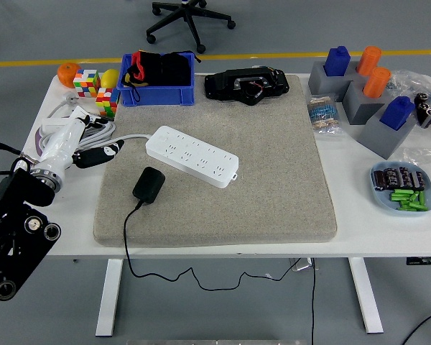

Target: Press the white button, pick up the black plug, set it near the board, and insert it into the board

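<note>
A white power strip [192, 156], the board, lies at a slant on the grey mat [273, 165], its white cord running off to the left. I cannot make out its button. The black plug [149, 184] lies on the mat just in front of the strip's left end. Its black cable [128, 237] drops over the table's near edge. My left hand [86, 147] hovers at the table's left edge, left of the mat, with fingers loosely extended and holding nothing, about a hand's width from the plug. The right arm is out of view.
A blue bin [158, 93] with black and red items, two colour cubes [86, 81], an orange [69, 72] and a black device [246, 85] line the back. Grey blocks with blue and orange pegs [359, 90] and a blue dish of parts [404, 188] stand at the right.
</note>
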### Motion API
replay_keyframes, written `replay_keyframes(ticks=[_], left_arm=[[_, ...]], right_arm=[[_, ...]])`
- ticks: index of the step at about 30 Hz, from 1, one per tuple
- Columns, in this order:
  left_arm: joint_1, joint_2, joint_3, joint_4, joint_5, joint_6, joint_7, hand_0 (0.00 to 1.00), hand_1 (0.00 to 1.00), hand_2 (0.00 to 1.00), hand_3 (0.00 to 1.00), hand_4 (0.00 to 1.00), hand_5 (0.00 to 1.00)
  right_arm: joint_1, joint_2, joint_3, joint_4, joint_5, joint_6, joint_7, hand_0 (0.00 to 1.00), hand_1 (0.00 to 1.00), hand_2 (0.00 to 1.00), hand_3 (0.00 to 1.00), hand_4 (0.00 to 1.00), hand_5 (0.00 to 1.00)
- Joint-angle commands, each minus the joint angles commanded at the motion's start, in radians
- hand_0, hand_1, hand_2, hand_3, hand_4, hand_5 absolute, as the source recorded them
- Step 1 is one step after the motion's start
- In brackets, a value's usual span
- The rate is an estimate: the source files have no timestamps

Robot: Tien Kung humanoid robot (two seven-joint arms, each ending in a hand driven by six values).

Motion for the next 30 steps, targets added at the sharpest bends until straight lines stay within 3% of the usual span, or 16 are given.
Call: replay_keyframes(ticks=[6, 11, 12, 17, 18, 23, 24, 30], left_arm=[[-0.012, -0.012, 0.019, -0.003, -0.006, 0.018, -0.009, 0.870, 0.860, 0.804, 0.798, 0.789, 0.449], [-0.089, -0.022, 0.088, 0.051, -0.034, 0.010, -0.004, 0.870, 0.860, 0.804, 0.798, 0.789, 0.449], [-0.121, -0.018, 0.122, 0.069, -0.044, 0.005, -0.004, 0.509, 0.642, 0.572, 0.781, 0.633, 0.065], [-0.270, 0.000, 0.271, 0.174, -0.105, 0.006, -0.030, 0.509, 0.642, 0.572, 0.781, 0.633, 0.065], [-0.295, 0.001, 0.295, 0.193, -0.118, 0.012, -0.042, 0.147, 0.198, 0.249, 0.695, 0.184, 0.002], [-0.390, -0.004, 0.380, 0.286, -0.159, 0.027, -0.089, 0.147, 0.198, 0.249, 0.695, 0.184, 0.002], [-0.410, -0.007, 0.399, 0.308, -0.168, 0.028, -0.096, 0.055, 0.056, 0.127, 0.648, 0.002, 0.002], [-0.488, -0.036, 0.487, 0.415, -0.204, 0.023, -0.109, 0.020, 0.024, 0.125, 0.642, 0.002, 0.002]], right_arm=[[-0.004, 0.006, 0.001, -0.001, 0.001, 0.001, 0.000, 0.691, 0.620, 0.638, 0.573, 0.682, 0.278], [-0.005, 0.009, 0.003, 0.000, 0.002, 0.001, 0.001, 0.691, 0.620, 0.638, 0.573, 0.682, 0.278], [-0.005, 0.009, 0.003, 0.000, 0.002, 0.001, 0.000, 0.691, 0.620, 0.638, 0.571, 0.679, 0.274], [-0.003, 0.005, 0.004, -0.001, 0.005, 0.001, 0.000, 0.691, 0.620, 0.638, 0.571, 0.679, 0.274], [-0.003, 0.005, 0.004, -0.002, 0.005, 0.001, 0.000, 0.691, 0.619, 0.637, 0.572, 0.676, 0.256], [-0.001, 0.005, 0.003, -0.001, 0.007, 0.002, 0.000, 0.691, 0.619, 0.637, 0.572, 0.676, 0.256], [0.000, 0.006, 0.004, -0.002, 0.007, 0.002, -0.001, 0.692, 0.619, 0.635, 0.572, 0.675, 0.256], [-0.002, 0.008, 0.006, -0.004, 0.009, 0.003, -0.002, 0.692, 0.619, 0.634, 0.572, 0.675, 0.257]])
